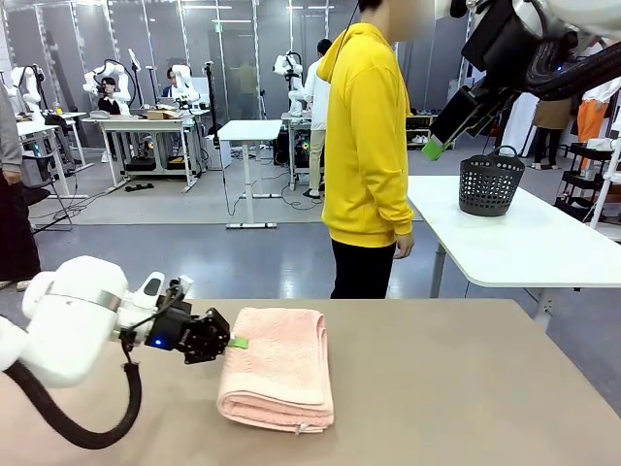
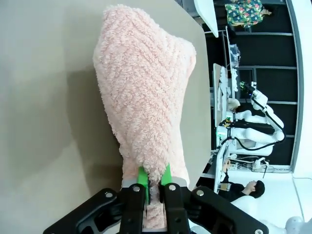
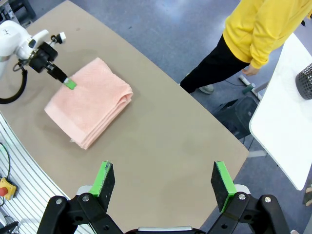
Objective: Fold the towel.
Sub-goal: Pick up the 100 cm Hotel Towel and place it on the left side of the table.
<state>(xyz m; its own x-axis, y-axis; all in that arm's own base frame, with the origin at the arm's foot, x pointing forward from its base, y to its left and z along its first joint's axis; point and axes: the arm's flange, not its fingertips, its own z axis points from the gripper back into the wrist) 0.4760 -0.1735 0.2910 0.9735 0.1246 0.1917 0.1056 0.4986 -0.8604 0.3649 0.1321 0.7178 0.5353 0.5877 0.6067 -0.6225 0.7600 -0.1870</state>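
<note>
The salmon-pink towel [image 1: 278, 367] lies folded into a thick rectangle on the tan table [image 1: 456, 388], left of the middle. From above, the towel [image 3: 90, 103] shows stacked layers along one edge. My left gripper [image 1: 233, 342] is at the towel's left edge. Up close its green pads [image 2: 142, 185] stand close together, pinching a ridge of the towel [image 2: 146, 97]. My right gripper [image 1: 434, 148] hangs high at the upper right, far from the cloth. It stands open [image 3: 162, 180] with nothing between its fingers, looking down on the table.
A person in a yellow hoodie [image 1: 367, 146] stands at the table's far edge, hands down. A dark grey basket [image 1: 490, 183] sits on a white table [image 1: 524, 243] behind to the right. The tan table is bare to the right of the towel.
</note>
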